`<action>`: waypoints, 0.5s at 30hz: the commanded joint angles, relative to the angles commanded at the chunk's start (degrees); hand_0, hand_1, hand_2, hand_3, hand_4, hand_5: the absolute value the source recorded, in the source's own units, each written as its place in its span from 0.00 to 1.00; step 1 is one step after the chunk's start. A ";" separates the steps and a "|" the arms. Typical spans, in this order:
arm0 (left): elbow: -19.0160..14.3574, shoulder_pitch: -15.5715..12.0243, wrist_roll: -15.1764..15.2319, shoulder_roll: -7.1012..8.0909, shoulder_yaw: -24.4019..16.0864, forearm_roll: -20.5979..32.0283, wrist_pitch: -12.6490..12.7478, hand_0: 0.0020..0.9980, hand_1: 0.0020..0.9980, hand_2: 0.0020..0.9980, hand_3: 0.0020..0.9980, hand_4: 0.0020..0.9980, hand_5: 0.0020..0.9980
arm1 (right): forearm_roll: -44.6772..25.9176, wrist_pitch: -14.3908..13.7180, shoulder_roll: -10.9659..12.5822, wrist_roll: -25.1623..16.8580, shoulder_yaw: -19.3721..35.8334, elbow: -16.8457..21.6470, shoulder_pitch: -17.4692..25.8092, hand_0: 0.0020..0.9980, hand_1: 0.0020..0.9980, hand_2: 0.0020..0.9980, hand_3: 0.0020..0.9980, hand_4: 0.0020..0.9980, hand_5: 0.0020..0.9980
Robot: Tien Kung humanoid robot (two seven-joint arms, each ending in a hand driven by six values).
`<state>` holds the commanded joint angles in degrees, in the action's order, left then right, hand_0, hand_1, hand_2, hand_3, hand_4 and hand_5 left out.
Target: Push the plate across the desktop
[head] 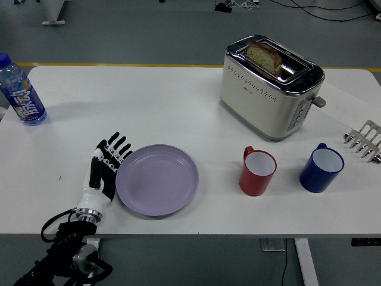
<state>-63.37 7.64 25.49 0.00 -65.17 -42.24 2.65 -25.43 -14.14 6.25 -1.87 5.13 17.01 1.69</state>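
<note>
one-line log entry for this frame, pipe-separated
phase: push | left hand open, flat against left rim of purple plate | plate heading right toward red mug, gap remains | right hand: not in view
</note>
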 joint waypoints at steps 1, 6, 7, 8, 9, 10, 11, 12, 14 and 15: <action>-0.19 0.04 -0.01 0.00 0.45 0.17 -0.02 0.80 0.84 0.88 0.87 0.50 1.00 | 0.03 0.00 0.01 0.00 0.00 0.01 -0.01 0.56 0.56 0.67 0.60 0.32 0.43; -0.89 0.16 -0.01 0.00 2.44 1.16 -0.12 0.80 0.84 0.88 0.86 0.50 1.00 | 0.04 0.03 0.09 -0.09 -0.07 0.04 -0.02 0.56 0.56 0.67 0.60 0.32 0.43; -0.98 0.17 0.03 0.03 2.74 1.35 -0.10 0.80 0.84 0.88 0.86 0.50 1.00 | 0.05 0.03 0.10 -0.10 -0.08 0.04 -0.02 0.56 0.56 0.67 0.60 0.32 0.43; -1.26 0.22 0.18 0.15 3.84 1.96 -0.01 0.80 0.84 0.88 0.86 0.50 1.00 | 0.06 0.06 0.13 -0.16 -0.13 0.05 -0.02 0.56 0.56 0.67 0.60 0.32 0.43; -1.43 0.29 0.29 0.20 4.69 2.37 0.06 0.80 0.84 0.88 0.86 0.50 1.00 | 0.03 0.08 0.15 -0.20 -0.17 0.06 -0.03 0.56 0.56 0.67 0.60 0.32 0.43; -1.51 0.32 0.35 0.23 5.12 2.59 0.11 0.79 0.84 0.88 0.86 0.50 1.00 | 0.01 0.09 0.15 -0.22 -0.19 0.06 -0.04 0.56 0.56 0.67 0.60 0.32 0.43; -1.59 0.41 0.40 0.27 5.67 2.79 0.13 0.79 0.84 0.88 0.86 0.50 1.00 | 0.03 0.08 0.14 -0.22 -0.16 0.06 -0.05 0.56 0.56 0.67 0.60 0.32 0.43; -1.62 0.44 0.42 0.28 5.86 2.86 0.14 0.79 0.84 0.88 0.86 0.50 1.00 | 0.03 0.07 0.14 -0.22 -0.15 0.06 -0.06 0.56 0.56 0.67 0.60 0.32 0.43; -1.71 0.64 0.48 0.38 6.73 3.28 0.13 0.79 0.84 0.88 0.86 0.50 1.00 | 0.06 0.09 0.15 -0.23 -0.16 0.07 -0.09 0.56 0.56 0.67 0.60 0.32 0.43; -1.76 0.72 0.49 0.44 7.10 3.44 0.11 0.79 0.84 0.88 0.86 0.50 1.00 | 0.08 0.09 0.15 -0.23 -0.15 0.07 -0.11 0.56 0.56 0.67 0.60 0.32 0.43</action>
<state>-65.13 8.35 25.98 0.44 -58.07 -38.80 2.76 -25.35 -14.05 6.41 -2.10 4.98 17.08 1.58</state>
